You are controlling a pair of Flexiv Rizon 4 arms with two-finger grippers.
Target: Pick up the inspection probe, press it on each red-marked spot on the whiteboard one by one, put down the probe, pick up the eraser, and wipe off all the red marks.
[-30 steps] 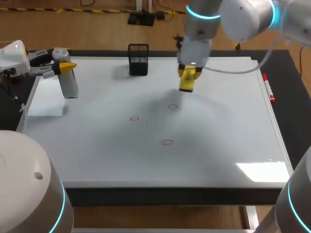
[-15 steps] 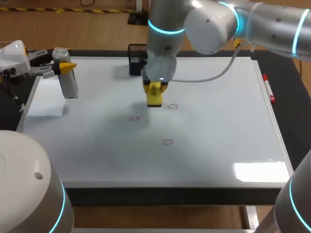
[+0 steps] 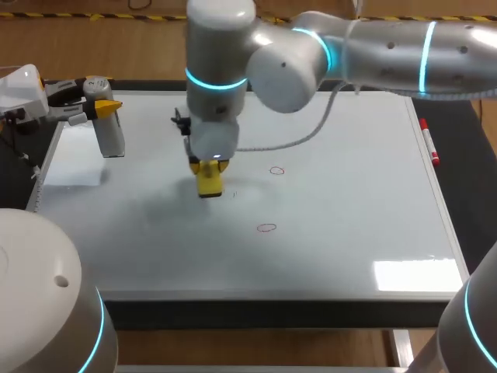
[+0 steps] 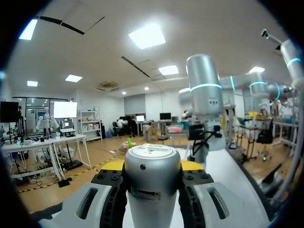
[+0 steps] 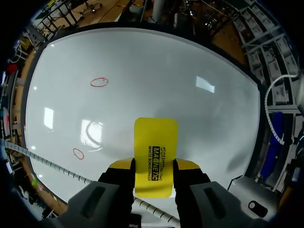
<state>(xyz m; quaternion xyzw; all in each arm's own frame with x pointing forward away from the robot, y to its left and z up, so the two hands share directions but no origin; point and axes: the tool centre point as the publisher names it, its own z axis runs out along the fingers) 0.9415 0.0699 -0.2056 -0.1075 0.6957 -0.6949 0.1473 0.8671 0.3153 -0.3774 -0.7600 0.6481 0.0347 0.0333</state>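
Eraser [image 3: 209, 185] in bright yellow sits pinched in the right gripper [image 3: 210, 166], with one finger pressed on each side of it. The right arm [image 3: 373, 54] comes in from the right and goes far across, so the eraser is down low over the left middle of the whiteboard [image 3: 349, 202]. I cannot tell if it touches the board.

Two small red rings show on the white. One red ring [image 3: 277, 171] is off to the right of the eraser, and the other red ring [image 3: 267, 228] is nearer the front edge. From the right wrist, both rings lie to the left of the eraser, well apart from each other.

Over at the left edge of the board, the left gripper [image 3: 99, 107] is clamped on the probe [image 3: 112, 138], a silver tube that stands up straight. From the left wrist, the tube fills the gap between the two fingers.

A red pen [image 3: 429, 141] lies along the right edge of the board.
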